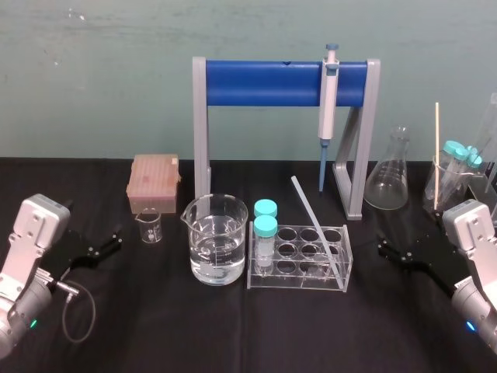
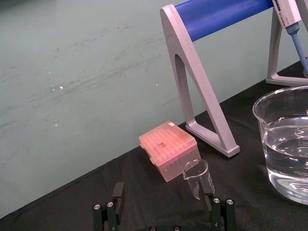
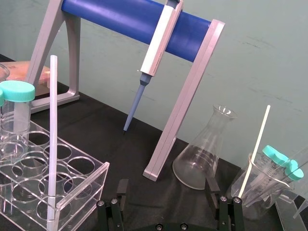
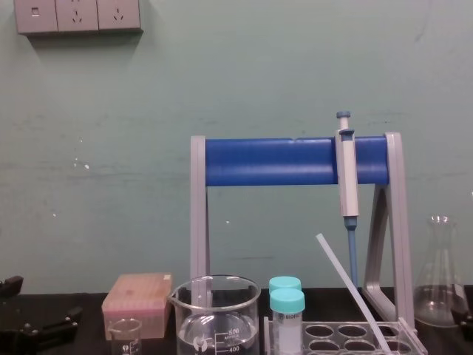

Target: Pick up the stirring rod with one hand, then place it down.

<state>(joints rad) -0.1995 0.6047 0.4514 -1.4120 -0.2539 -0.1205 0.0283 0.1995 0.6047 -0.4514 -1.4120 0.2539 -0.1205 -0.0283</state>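
Black table (image 1: 233,330): beaker (image 1: 216,242), rack (image 1: 299,273), flask (image 1: 388,185), stand (image 1: 202,132), tip box (image 1: 154,183).

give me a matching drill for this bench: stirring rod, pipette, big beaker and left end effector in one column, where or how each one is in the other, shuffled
Column 1
1. stirring rod
2. pipette
3. large beaker
4. left end effector

Column 2
A. hangs from the blue bar
B. open, at the table's left near the small beaker
C. holds clear liquid
D. leans tilted in the clear tube rack

Pairs: 1-D, 2-A, 3-C, 4-B

The right end effector is also open, parked at the right.
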